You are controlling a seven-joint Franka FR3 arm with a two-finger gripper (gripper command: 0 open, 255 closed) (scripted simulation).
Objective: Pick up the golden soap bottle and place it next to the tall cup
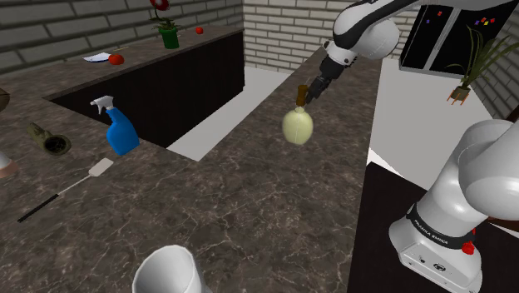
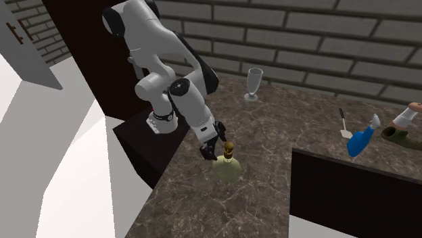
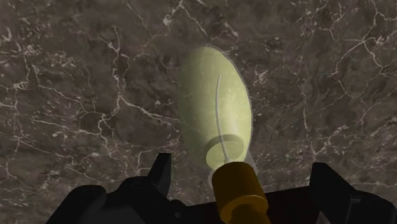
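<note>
What the edges keep from us
In the shoulder view the lower edge cuts off the white cup (image 1: pixel 166 268), and a pale thing (image 1: pixel 4 162) at the left edge is clipped beyond our naming. In the wrist view the golden cap (image 3: pixel 238 191) of the soap bottle (image 3: pixel 216 108) runs out of the picture.

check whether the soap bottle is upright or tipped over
Upright: the soap bottle stands on the dark veined counter with its golden cap straight above its pale round body, in both exterior views.
</note>
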